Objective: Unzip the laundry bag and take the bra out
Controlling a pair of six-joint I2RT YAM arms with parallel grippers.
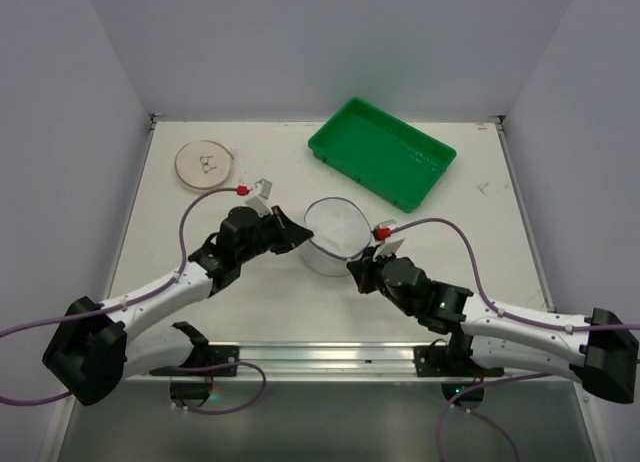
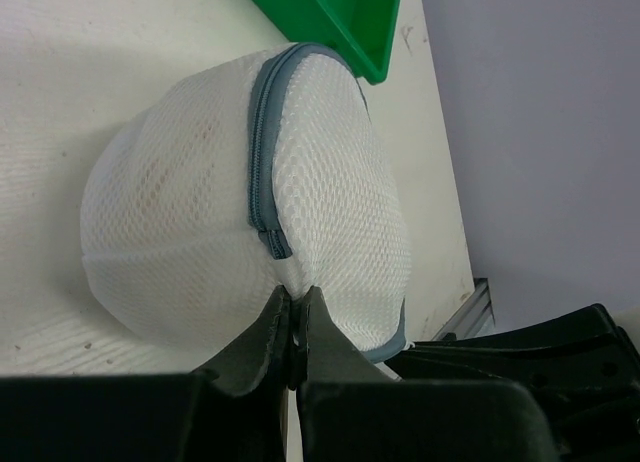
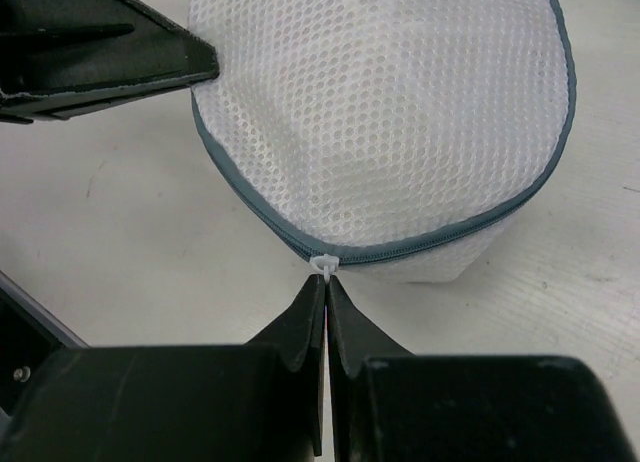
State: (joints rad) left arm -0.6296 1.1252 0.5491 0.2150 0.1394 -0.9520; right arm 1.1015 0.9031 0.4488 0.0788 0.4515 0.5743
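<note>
Fingers (image 3: pixel 300 327) of the right gripper (image 3: pixel 325 294) pinch the little white zip tab (image 3: pixel 323 266). Left gripper (image 2: pixel 293 312) pinches the laundry bag (image 1: pixel 335 234) mesh, mid table (image 1: pixel 200 282). The zip (image 3: pixel 420 244) looks shut & the bra isn't seen, so approx all's left.

Bright, even, diffuse light leaves faint soft shadows on the table (image 1: pixel 250 300); the near fingers (image 3: pixel 300 327) look slightly blurred.

2 arms (image 1: pixel 160 290): white links (image 1: pixel 530 332), black joints (image 1: pixel 85 347), purple cables (image 1: pixel 470 252), red connector caps (image 1: pixel 241 190).
</note>
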